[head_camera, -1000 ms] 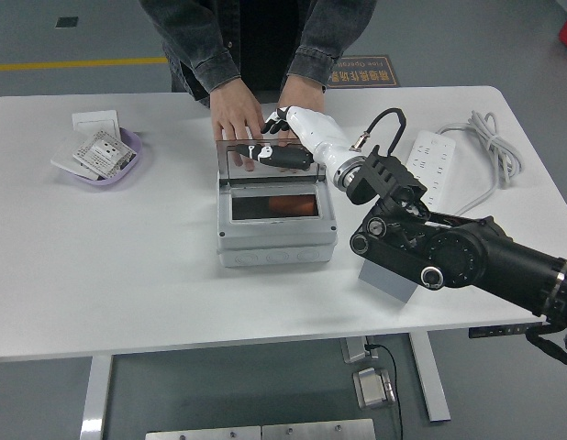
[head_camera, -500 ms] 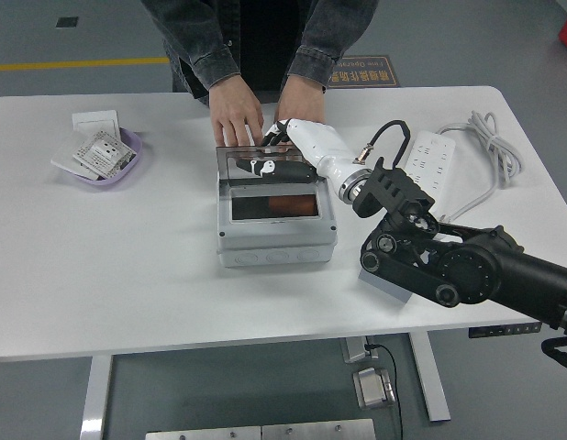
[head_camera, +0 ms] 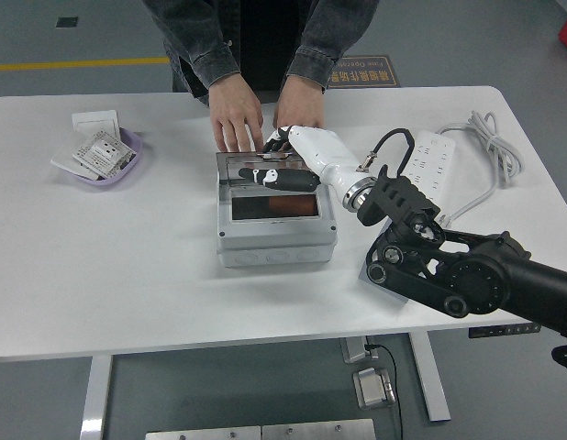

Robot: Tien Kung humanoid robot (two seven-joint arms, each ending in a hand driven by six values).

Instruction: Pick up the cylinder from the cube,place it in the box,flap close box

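Note:
A grey box (head_camera: 274, 247) stands at the table's middle, and its clear flap (head_camera: 239, 166) stands raised at the far side of the opening. Through the window an orange-brown cylinder (head_camera: 282, 205) shows inside the box. My right hand (head_camera: 279, 174), white with black fingers, is stretched out against the flap and holds nothing. A grey cube (head_camera: 375, 275) sits right of the box, mostly hidden under my right arm. A person's two hands (head_camera: 236, 124) (head_camera: 297, 105) rest at the box's far edge. My left arm is out of view.
A purple bowl (head_camera: 127, 160) of white packets sits at the far left, with a white card (head_camera: 94, 119) behind it. At the right lie a white power strip (head_camera: 430, 165) and its looped cable (head_camera: 490, 137).
My right hand has come toward me, tipping the raised flap slightly toward the box. The forearm moved with it. The person's hands stayed at the box's far edge.

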